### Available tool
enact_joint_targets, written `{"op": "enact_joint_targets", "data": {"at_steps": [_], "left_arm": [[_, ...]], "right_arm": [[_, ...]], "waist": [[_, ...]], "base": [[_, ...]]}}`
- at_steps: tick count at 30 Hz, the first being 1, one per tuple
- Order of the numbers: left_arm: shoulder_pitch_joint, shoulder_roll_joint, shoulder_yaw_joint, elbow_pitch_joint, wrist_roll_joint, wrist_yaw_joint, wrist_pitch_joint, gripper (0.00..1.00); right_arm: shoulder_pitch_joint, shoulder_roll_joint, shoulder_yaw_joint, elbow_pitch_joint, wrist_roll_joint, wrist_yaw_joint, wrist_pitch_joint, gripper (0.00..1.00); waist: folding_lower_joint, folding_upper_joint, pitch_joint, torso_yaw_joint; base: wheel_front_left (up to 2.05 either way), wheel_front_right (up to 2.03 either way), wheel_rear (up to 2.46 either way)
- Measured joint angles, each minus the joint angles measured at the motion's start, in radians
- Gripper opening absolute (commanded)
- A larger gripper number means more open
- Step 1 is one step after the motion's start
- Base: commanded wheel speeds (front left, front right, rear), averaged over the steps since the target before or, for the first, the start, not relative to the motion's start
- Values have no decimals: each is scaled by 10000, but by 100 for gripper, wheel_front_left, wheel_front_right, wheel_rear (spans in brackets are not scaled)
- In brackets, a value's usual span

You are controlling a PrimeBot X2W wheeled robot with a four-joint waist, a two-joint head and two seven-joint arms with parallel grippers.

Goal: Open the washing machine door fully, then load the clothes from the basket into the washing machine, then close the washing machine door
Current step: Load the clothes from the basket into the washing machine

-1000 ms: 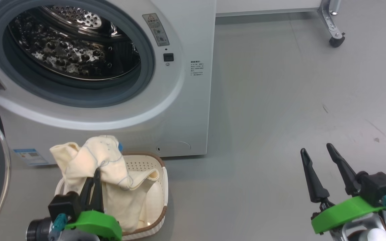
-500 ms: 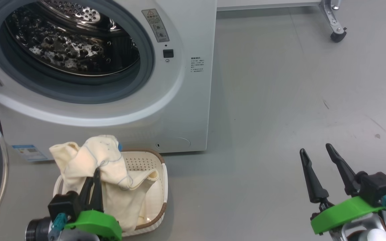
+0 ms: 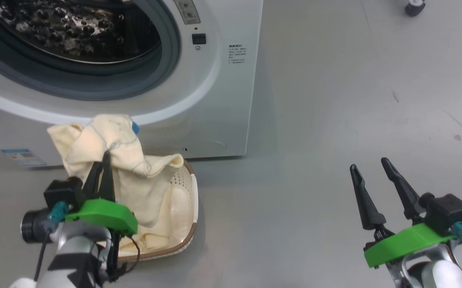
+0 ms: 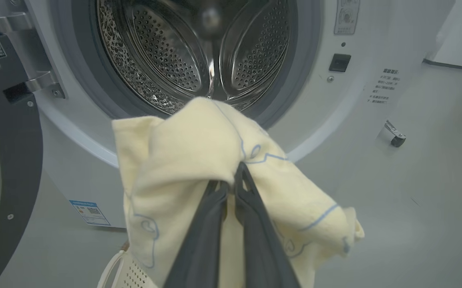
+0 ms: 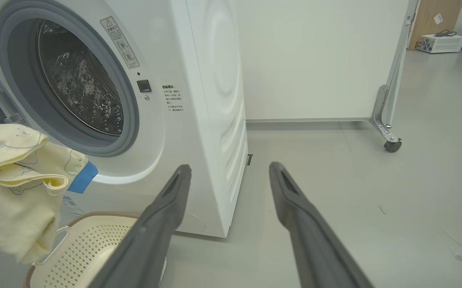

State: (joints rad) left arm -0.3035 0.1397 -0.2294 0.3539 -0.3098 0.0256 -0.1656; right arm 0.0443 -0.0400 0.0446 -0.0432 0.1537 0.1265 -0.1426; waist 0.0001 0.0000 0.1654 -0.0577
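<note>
Two grippers show in the head view. The left gripper (image 3: 104,157) has its fingers pressed together on a fold of the clothes (image 3: 91,140), a pale cream-yellow garment with thin blue-grey line drawings. The cloth is held up above the basket (image 3: 193,188), and its lower part hangs free in the air. The basket stands on the floor (image 3: 315,140), just in front of the washing machine (image 3: 223,100). In the left wrist view the pinched cloth is before the lower edge of the round opening, with the steel drum (image 4: 167,60) behind it. The washing machine door (image 4: 15,160) stands open at the left. The right gripper (image 3: 369,163) is well apart at the right, over the floor, its fingers spread and holding nothing.
</note>
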Motion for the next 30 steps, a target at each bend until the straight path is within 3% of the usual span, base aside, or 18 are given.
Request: {"op": "enact_joint_targets", "data": {"at_steps": [15, 30], "left_arm": [[-5366, 721, 640, 3241, -654, -876, 800, 0], [-8950, 2059, 629, 4581, -598, -1221, 2169, 0]], "right_arm": [[-2068, -10, 1174, 652, 502, 0, -738, 100], [-3241, -23, 1952, 1106, 1118, 0, -1055, 100]], "waist": [[3, 0, 2642, -497], [1, -1, 4551, -1440]], "base": [[0, 0, 0], [0, 0, 0]]}}
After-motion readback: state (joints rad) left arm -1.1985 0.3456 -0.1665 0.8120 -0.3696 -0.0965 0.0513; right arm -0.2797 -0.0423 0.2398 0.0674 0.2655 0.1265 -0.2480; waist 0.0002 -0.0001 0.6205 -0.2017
